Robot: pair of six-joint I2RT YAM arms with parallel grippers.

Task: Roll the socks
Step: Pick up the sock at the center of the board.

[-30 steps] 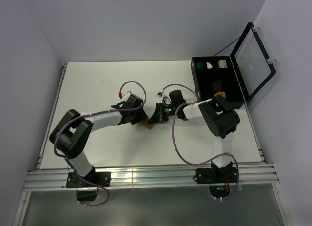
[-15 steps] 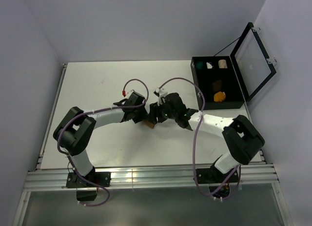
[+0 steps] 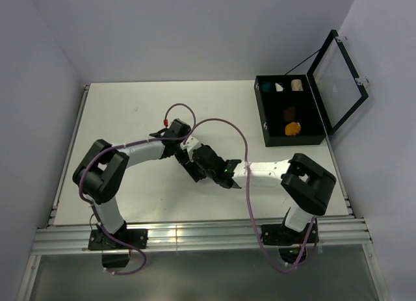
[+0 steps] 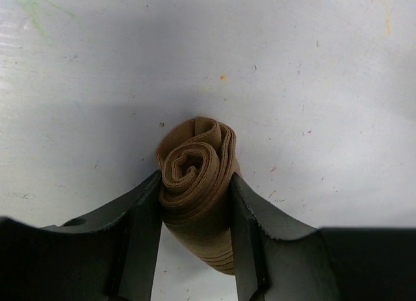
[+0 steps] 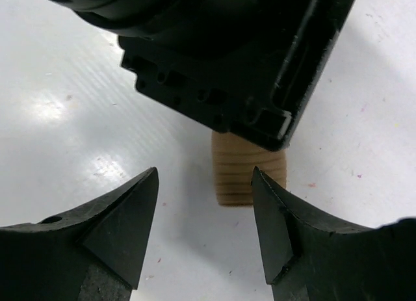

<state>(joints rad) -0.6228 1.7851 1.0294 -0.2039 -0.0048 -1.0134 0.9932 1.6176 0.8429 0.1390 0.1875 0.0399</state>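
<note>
Looking into the black case [image 3: 260, 112] at the far right of the table [image 3: 130, 119]: it stands open, and its lid [image 3: 338, 83], with a clear pane, is swung up and out to the right. Along the far row sit three small fabric bundles side by side: a teal bundle [image 3: 265, 88] on the left, a white bundle [image 3: 279, 87] in the middle and a cream bundle [image 3: 297, 84] on the right. Closer to the arms, the dark brown sock [image 3: 290, 110] lies in the middle of the case, and the mustard-orange sock [image 3: 293, 128] sits just nearer again, by the near wall. From above I cannot make out the dividers between those two.

Now to the middle of the table, well apart from the case. The tan sock [image 4: 195, 164] is out here, wound into a tight spiral with its end facing the left wrist camera. The left gripper [image 4: 195, 184] pinches it, one finger pressed against each side of the roll, and the roll rests on the white surface.

The right gripper [image 5: 205, 177] comes in from the other side with its fingers spread wide and nothing between them. Ahead of it the end of the tan roll shows below the black body of the left gripper, close to the right-hand finger.
</note>
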